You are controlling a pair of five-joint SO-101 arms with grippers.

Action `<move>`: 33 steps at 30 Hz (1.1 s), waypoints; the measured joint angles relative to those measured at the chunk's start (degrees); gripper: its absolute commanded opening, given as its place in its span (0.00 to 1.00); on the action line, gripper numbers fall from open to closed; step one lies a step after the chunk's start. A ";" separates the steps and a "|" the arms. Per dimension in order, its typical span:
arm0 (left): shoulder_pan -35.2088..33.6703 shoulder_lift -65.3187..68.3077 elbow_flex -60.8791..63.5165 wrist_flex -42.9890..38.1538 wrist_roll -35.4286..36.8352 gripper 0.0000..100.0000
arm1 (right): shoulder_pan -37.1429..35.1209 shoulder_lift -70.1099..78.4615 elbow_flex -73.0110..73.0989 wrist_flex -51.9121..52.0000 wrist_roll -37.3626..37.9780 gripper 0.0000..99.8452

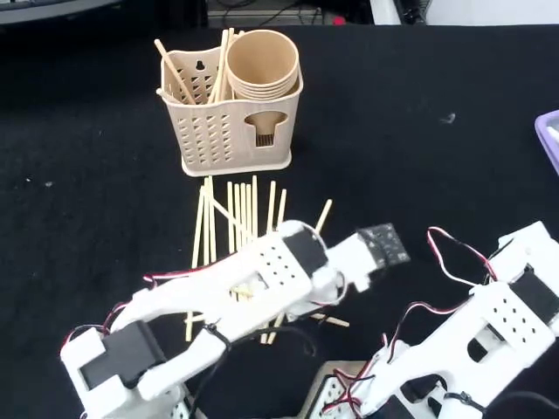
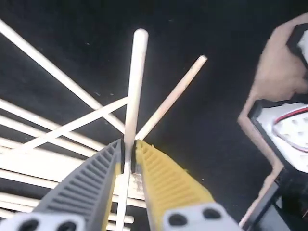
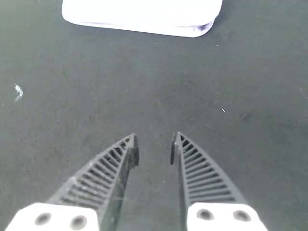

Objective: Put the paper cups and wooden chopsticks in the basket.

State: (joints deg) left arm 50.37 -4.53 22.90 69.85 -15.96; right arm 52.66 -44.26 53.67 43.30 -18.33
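I'm mid-pick on the chopsticks. My left gripper (image 2: 129,149) is clamped on one chopstick (image 2: 135,82), which runs out past the fingertips and crosses others of the loose pile (image 1: 236,209) on the counter (image 1: 419,157). Next I'd lift it clear of the pile and carry it to the far side, into the basket (image 1: 210,131), which already holds the paper cups (image 1: 262,65) and some standing chopsticks (image 1: 177,74). My right gripper (image 3: 154,147) hangs parted over bare counter, holding nothing.
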 measured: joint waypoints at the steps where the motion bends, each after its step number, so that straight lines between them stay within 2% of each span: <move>1: 0.00 0.00 1.76 -1.85 -0.09 0.07 | 0.00 0.00 0.00 0.00 0.00 0.13; 4: 0.35 0.00 6.51 -6.59 -0.09 0.14 | 0.00 0.00 0.00 0.00 0.00 0.13; 8: 0.97 0.00 8.09 -8.88 -0.09 0.14 | 0.00 0.00 0.00 0.00 0.00 0.13; 33: 1.76 0.18 7.30 -9.14 -0.09 0.15 | 0.00 0.00 0.00 0.00 0.00 0.13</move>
State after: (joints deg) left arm 52.13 -4.35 30.20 60.70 -16.04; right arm 52.66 -44.26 53.67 43.30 -18.33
